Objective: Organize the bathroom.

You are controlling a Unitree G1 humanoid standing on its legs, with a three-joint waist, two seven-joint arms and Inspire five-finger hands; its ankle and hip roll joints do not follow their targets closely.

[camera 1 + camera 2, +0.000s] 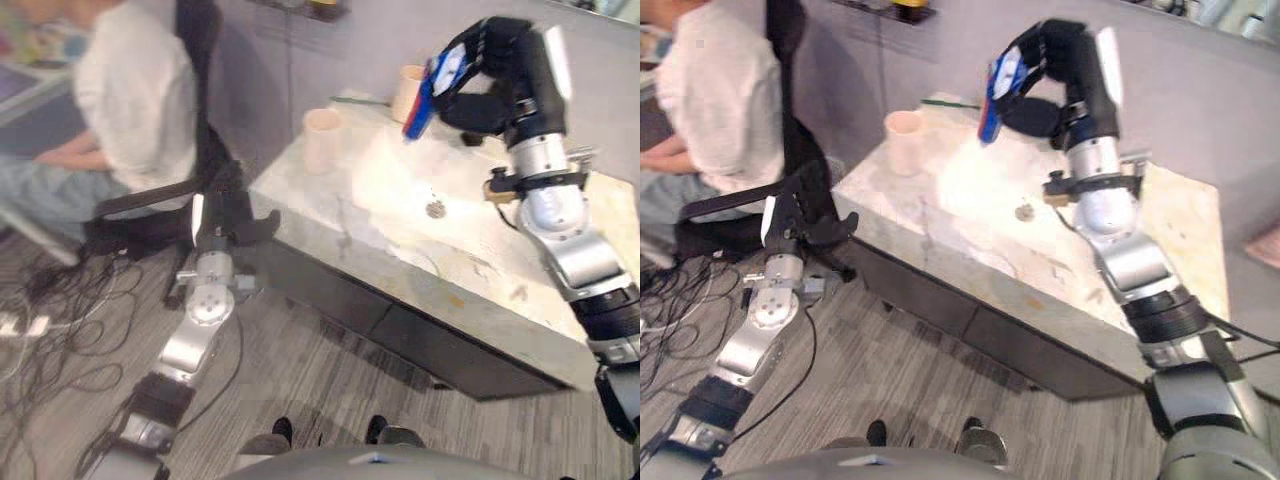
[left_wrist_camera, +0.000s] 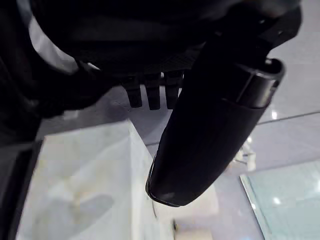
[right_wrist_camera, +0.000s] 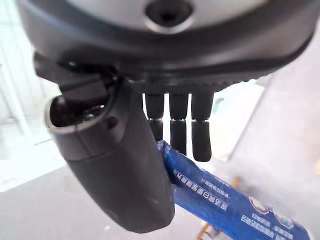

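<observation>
One blue tube (image 1: 432,88) is pinched between the right hand's (image 1: 492,82) curled fingers and thumb, upper right, above the tabletop (image 1: 440,250); I think a loose pinch could drop it.

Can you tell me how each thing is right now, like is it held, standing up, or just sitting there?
Blue toothpaste tube: held in the air above the sink, pinched by the right hand.
Left hand: low beside the counter's edge, fingers relaxed, holding nothing.
Two pale cups: standing upright on the counter, apart from each other.
White marble counter: bare around its sink drain.
Person in white top: seated on a black chair.
</observation>
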